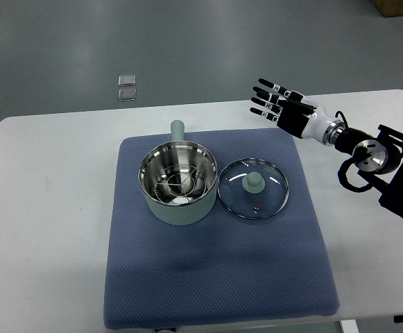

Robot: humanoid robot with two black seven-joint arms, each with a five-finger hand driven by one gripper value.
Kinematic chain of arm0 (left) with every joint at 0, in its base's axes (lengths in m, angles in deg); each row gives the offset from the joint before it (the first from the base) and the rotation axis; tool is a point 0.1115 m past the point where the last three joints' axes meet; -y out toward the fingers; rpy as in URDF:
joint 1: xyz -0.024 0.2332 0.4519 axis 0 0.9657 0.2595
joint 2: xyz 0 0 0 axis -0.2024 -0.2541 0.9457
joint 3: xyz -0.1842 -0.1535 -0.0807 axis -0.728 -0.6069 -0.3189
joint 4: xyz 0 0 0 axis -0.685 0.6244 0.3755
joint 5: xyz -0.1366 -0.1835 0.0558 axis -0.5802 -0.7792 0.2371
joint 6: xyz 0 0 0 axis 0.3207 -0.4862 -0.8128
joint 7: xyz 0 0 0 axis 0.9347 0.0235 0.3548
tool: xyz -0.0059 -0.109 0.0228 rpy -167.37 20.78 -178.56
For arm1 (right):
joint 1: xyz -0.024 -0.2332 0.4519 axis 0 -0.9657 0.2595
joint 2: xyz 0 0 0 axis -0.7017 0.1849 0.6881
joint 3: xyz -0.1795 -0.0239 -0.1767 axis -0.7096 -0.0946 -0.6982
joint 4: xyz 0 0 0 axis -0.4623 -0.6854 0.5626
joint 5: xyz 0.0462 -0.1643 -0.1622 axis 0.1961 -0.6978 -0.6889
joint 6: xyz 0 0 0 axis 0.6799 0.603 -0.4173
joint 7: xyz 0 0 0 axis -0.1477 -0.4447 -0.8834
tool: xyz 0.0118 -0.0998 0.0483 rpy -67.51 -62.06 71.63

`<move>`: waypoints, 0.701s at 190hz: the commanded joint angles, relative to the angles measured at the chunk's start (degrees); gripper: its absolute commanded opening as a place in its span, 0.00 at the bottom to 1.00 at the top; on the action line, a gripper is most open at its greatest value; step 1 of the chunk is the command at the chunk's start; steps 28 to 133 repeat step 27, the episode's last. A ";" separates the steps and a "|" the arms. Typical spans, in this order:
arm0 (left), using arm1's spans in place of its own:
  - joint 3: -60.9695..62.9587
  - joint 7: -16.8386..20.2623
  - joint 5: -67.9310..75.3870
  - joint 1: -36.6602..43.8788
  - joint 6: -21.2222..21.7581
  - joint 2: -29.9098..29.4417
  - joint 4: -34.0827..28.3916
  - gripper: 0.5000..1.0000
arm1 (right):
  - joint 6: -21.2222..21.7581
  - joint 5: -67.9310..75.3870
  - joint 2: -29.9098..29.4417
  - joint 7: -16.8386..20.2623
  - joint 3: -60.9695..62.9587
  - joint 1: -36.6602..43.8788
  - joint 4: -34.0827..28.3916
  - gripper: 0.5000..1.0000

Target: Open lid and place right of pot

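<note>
White tabletop on a grey floor carries a blue textured mat. On the mat stands the pale green pot with a steel interior, uncovered, its stub handle pointing away from me. The round glass lid with a green knob lies flat on the mat, just beside the pot on its right. My right hand hovers beyond the mat's far right corner, fingers extended and spread, holding nothing.
</note>
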 commanded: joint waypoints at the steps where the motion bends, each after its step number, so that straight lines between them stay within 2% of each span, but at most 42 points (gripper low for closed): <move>1: 0.08 -0.01 0.00 0.01 0.03 0.00 0.05 1.00 | 0.24 0.01 -0.19 -0.14 -0.05 -0.24 -0.01 0.86; 133: 0.09 -0.01 0.00 -0.08 0.03 0.00 0.31 1.00 | 0.50 -0.08 -0.19 -0.31 0.03 -0.95 -0.01 0.86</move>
